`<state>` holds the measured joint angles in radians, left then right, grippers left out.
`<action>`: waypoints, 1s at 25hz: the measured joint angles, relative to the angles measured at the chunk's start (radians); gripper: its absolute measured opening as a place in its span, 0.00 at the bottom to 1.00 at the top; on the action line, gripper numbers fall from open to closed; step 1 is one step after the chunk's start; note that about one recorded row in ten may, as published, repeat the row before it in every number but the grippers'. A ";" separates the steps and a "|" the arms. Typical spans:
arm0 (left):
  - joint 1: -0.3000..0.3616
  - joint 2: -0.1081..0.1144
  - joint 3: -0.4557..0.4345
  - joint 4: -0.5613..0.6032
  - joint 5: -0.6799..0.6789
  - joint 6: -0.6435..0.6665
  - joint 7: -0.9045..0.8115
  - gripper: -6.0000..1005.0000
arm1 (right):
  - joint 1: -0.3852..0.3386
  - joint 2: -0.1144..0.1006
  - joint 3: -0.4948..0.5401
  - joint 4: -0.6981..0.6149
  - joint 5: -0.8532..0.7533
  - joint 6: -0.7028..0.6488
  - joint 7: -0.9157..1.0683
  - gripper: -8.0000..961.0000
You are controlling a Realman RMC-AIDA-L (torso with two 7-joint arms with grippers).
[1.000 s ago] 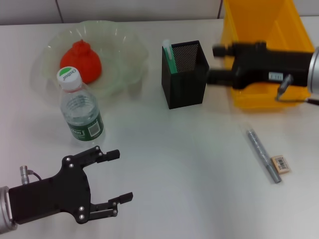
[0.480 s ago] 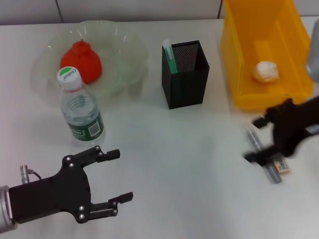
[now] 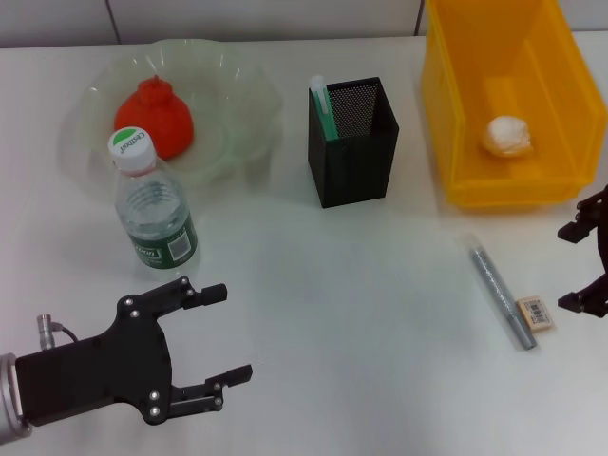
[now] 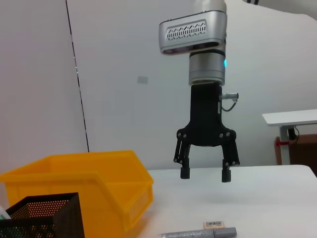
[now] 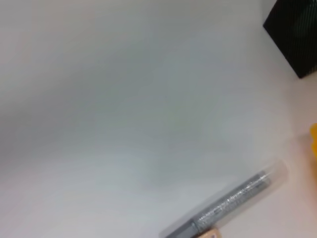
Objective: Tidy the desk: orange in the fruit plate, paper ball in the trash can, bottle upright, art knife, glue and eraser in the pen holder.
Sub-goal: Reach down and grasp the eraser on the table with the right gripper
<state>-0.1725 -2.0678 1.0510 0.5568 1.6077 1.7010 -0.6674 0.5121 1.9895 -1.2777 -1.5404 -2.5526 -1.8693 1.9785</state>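
The orange (image 3: 154,117) lies in the fruit plate (image 3: 242,104). The bottle (image 3: 155,204) stands upright in front of it. The pen holder (image 3: 353,142) holds a green-white stick (image 3: 321,100). The paper ball (image 3: 505,136) lies in the trash can (image 3: 513,190). The grey art knife (image 3: 502,296) and the eraser (image 3: 535,313) lie side by side on the desk (image 3: 361,285). My right gripper (image 3: 573,268) is open and empty, just right of the eraser; in the left wrist view it (image 4: 205,175) hangs above the knife (image 4: 198,233). My left gripper (image 3: 231,332) is open and empty, in front of the bottle.
The trash can stands at the back right, the pen holder just left of it, and the fruit plate at the back left. The right wrist view shows the knife (image 5: 233,203) and a corner of the pen holder (image 5: 294,34).
My right gripper has moved from over the trash can toward the front and then right, to beside the knife and eraser. The paper ball now shows in the bin. The left arm has not moved.
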 joint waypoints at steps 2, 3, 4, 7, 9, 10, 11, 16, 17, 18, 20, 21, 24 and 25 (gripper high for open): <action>0.000 0.000 0.000 0.000 0.000 0.000 -0.001 0.81 | 0.014 0.000 0.000 0.025 -0.005 -0.001 -0.007 0.87; 0.000 0.000 0.000 0.000 0.000 0.000 -0.001 0.81 | 0.019 0.001 -0.003 0.040 -0.011 -0.001 -0.010 0.87; 0.000 0.000 0.000 0.000 0.000 0.000 -0.001 0.81 | 0.026 0.004 -0.007 0.056 -0.024 0.002 -0.013 0.87; -0.001 0.000 0.000 0.001 0.000 0.001 -0.001 0.81 | 0.054 0.025 -0.008 0.117 -0.091 0.008 -0.037 0.86; -0.001 0.000 0.001 0.001 -0.001 0.002 -0.001 0.81 | 0.072 0.041 -0.006 0.153 -0.122 0.010 -0.057 0.86; -0.002 0.000 0.002 0.002 -0.001 0.002 -0.001 0.81 | 0.082 0.047 -0.006 0.173 -0.136 0.012 -0.066 0.85; -0.002 0.000 0.003 0.003 -0.001 0.002 -0.001 0.81 | 0.091 0.053 -0.009 0.193 -0.147 0.017 -0.074 0.85; -0.002 0.000 0.004 0.005 -0.003 0.003 -0.001 0.81 | 0.130 0.067 -0.022 0.281 -0.185 0.058 -0.090 0.84; -0.002 0.000 0.004 0.005 -0.003 0.004 -0.001 0.81 | 0.137 0.072 -0.023 0.292 -0.198 0.067 -0.090 0.83; -0.002 0.000 0.004 0.005 -0.003 0.005 -0.002 0.81 | 0.141 0.077 -0.024 0.301 -0.211 0.077 -0.090 0.83; -0.002 0.000 0.002 0.005 -0.003 0.009 -0.002 0.81 | 0.147 0.083 -0.029 0.320 -0.230 0.097 -0.091 0.83; -0.002 0.000 0.001 0.005 -0.003 0.011 -0.003 0.81 | 0.152 0.085 -0.032 0.332 -0.234 0.105 -0.091 0.82; -0.004 0.000 0.000 0.005 -0.003 0.011 -0.003 0.81 | 0.170 0.087 -0.035 0.373 -0.237 0.124 -0.094 0.81; -0.004 0.000 0.000 0.005 -0.002 0.011 -0.003 0.81 | 0.176 0.088 -0.036 0.385 -0.237 0.127 -0.097 0.81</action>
<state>-0.1765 -2.0678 1.0509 0.5620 1.6055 1.7120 -0.6703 0.6877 2.0774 -1.3132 -1.1559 -2.7897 -1.7419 1.8820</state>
